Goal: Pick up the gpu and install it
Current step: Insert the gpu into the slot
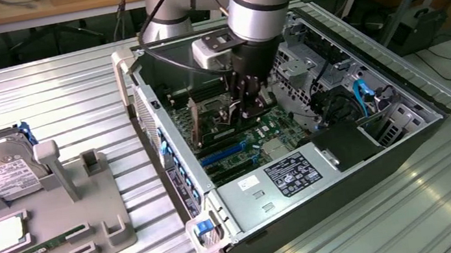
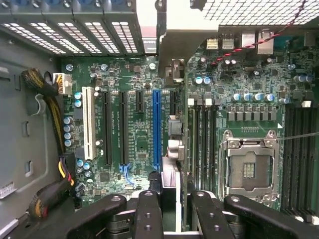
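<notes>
Jaws (image 2: 169, 211) closed narrow on the gpu (image 2: 175, 149), card held edge-on between the black fingers (image 2: 149, 214), standing upright over the motherboard (image 2: 129, 144). In the exterior view the jaws (image 1: 251, 107) sit deep inside the open pc case (image 1: 402, 142), gpu (image 1: 199, 126) hanging just below and beside them, bottom edge close to the board; cannot tell if it touches a slot. Just past the jaws: blue slot (image 2: 156, 129) to one side of the card, black slots and a white slot (image 2: 88, 122) farther that way. Other side of the card: memory slots, then the empty cpu socket (image 2: 249, 167). Farther out, the power supply (image 1: 289, 180) with label at the case's near end. Well away from the jaws, on the worktop (image 1: 47, 97), a grey fixture tray (image 1: 102, 215) holds a hard drive (image 1: 0, 172) and a green memory stick (image 1: 41, 249).
</notes>
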You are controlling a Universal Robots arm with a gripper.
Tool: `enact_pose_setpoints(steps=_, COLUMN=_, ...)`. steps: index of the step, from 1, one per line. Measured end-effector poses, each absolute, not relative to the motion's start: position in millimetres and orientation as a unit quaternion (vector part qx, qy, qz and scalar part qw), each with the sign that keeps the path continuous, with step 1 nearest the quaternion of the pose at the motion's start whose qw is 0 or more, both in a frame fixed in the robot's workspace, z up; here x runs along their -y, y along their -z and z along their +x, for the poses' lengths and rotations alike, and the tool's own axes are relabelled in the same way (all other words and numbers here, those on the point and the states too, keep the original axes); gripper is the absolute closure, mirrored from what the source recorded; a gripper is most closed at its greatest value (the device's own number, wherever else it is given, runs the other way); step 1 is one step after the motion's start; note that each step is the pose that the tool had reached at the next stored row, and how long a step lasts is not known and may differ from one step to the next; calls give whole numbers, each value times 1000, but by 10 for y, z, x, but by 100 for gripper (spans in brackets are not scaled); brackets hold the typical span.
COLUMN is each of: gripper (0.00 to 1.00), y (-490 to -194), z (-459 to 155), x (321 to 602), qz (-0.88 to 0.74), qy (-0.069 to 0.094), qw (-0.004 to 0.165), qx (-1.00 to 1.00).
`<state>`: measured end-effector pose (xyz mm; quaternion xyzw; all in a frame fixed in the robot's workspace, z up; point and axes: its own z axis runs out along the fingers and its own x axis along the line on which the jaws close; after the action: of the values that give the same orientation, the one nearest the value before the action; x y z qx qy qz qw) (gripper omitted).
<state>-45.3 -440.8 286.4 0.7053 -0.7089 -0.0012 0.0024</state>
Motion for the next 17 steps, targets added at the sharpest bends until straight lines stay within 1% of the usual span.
enact_pose_setpoints(steps=4, gripper=73, y=-2852, z=-551, x=4425, qz=705, qy=1, qw=2, qx=709)
enact_pose_setpoints(steps=8, gripper=73, y=-2831, z=-558, x=4493, qz=705, qy=1, qw=2, qx=709)
enact_pose_setpoints(steps=17, gripper=73, y=-2748, z=-589, x=4542, qz=705, qy=-1, qw=5, qx=709)
